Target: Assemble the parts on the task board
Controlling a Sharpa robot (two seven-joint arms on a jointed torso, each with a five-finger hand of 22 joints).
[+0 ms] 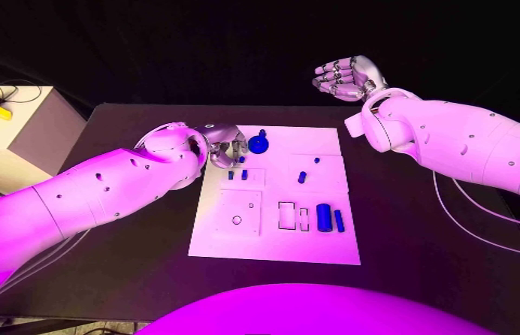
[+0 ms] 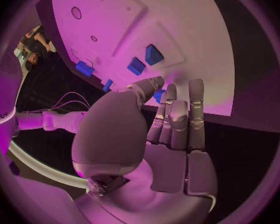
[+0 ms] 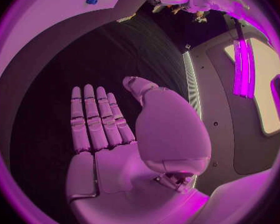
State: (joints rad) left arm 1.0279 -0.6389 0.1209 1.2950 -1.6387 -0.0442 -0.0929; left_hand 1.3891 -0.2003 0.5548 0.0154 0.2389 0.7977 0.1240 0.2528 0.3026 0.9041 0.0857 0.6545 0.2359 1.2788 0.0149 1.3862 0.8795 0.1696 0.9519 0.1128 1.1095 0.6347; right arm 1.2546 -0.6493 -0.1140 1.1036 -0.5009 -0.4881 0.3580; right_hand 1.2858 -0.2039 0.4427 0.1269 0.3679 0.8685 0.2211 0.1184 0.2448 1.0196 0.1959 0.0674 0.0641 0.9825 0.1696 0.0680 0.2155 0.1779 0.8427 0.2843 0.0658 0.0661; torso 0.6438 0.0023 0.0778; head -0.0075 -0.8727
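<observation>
The left arm (image 1: 98,192), nearest the camera and the largest thing in the head view, is stretched across the dark surface (image 1: 130,275) so that its left hand (image 1: 225,149) is brought to the far left corner of the task board (image 1: 276,252). In the left wrist view the fingers (image 2: 177,117) are seen laid side by side over the board, with a small blue piece (image 2: 159,94) just at the thumb tip; whether it is pinched cannot be told.

The right arm (image 1: 444,143) is kept off the board, presumably to leave the work area free, and the right hand (image 1: 347,78) is held raised beyond the board's far right corner, fingers half curled and nothing held.

On the board, a blue knob-like part (image 1: 258,143) stands just beside the left hand, probably the piece being worked. Two blue cylinders (image 1: 329,218) lie side by side nearer the camera, seemingly awaiting their turn, and a smaller blue peg (image 1: 301,176) lies beyond them.
</observation>
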